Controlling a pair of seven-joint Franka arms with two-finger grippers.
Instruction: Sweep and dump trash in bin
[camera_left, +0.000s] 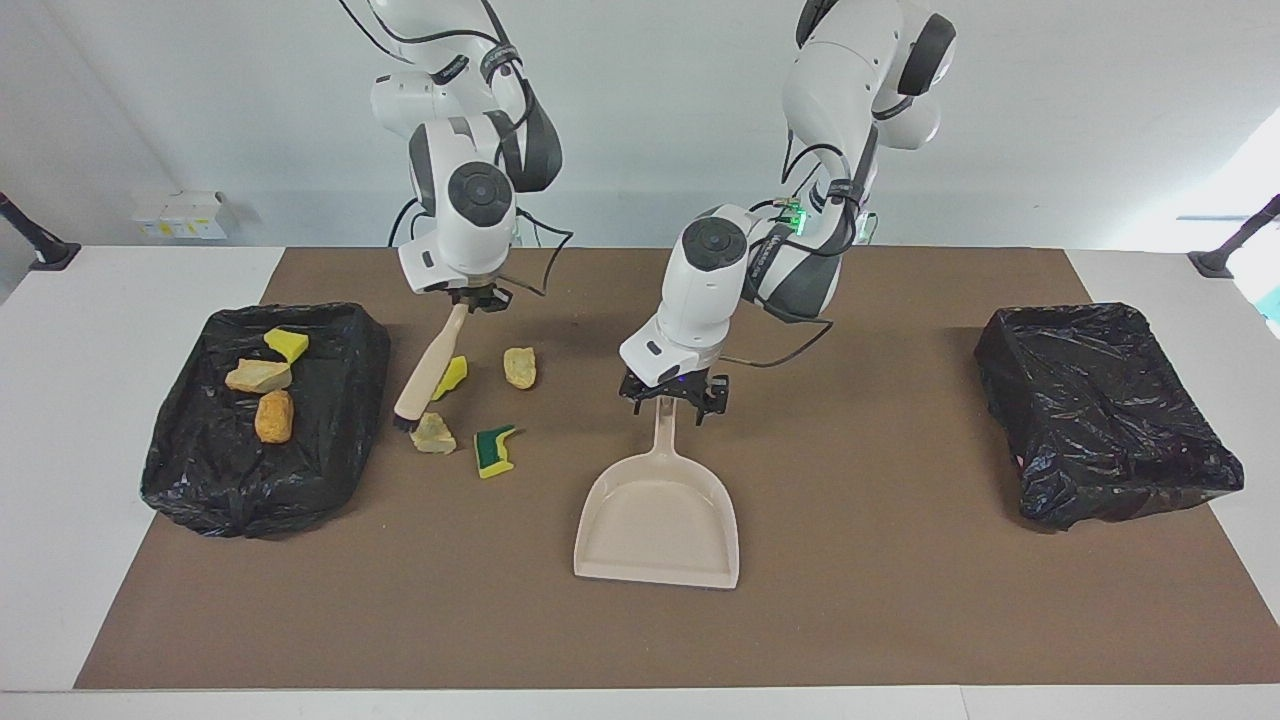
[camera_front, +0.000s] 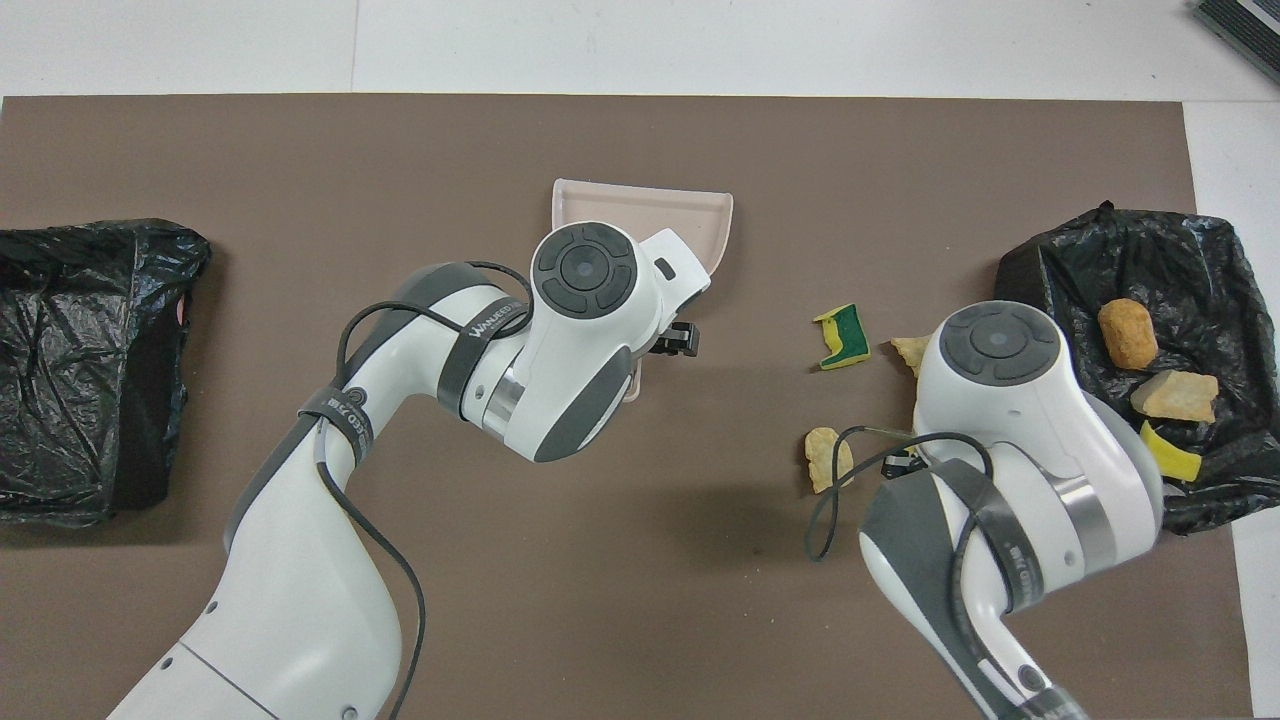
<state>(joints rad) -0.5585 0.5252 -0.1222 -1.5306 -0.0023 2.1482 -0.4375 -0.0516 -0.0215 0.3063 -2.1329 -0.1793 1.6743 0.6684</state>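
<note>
Facing view: the right pincer (camera_left: 470, 297) is gripping, fingers clamped tight, the top of a beige brush with black bristles (camera_left: 428, 368). The brush is slanting down, its bristles held above the brown mat (camera_left: 860, 560) between the black-bagged bin holding trash (camera_left: 340, 440) and a tan foam chunk (camera_left: 434, 434). A yellow sponge chunk (camera_left: 453, 374) is partly hiding under the brush handle. A tan-orange chunk (camera_left: 519, 367) and a yellow chunk with a green face (camera_left: 493, 450) are lying on the mat just beside, toward the dustpan. Three more chunks, yellow (camera_left: 286, 344), tan (camera_left: 259, 377) and orange (camera_left: 274, 416), are sitting in that bin. The left pincer (camera_left: 671, 393) is hanging wide open over the handle tip of the beige plastic dustpan (camera_left: 657, 520), gripping nothing. A second black-bagged bin (camera_left: 1105, 410) is sitting at the left arm's end of the counter (camera_left: 60, 480).

Overhead view: the left arm is covering most of the dustpan (camera_front: 640, 205); one finger (camera_front: 680, 340) of its pincer is showing. The right arm is hiding the brush. The green-faced chunk (camera_front: 842, 337) and tan-orange chunk (camera_front: 826, 458) are lying on the mat (camera_front: 300, 160); the orange chunk (camera_front: 1126, 333) is in the bin (camera_front: 1060, 280).
</note>
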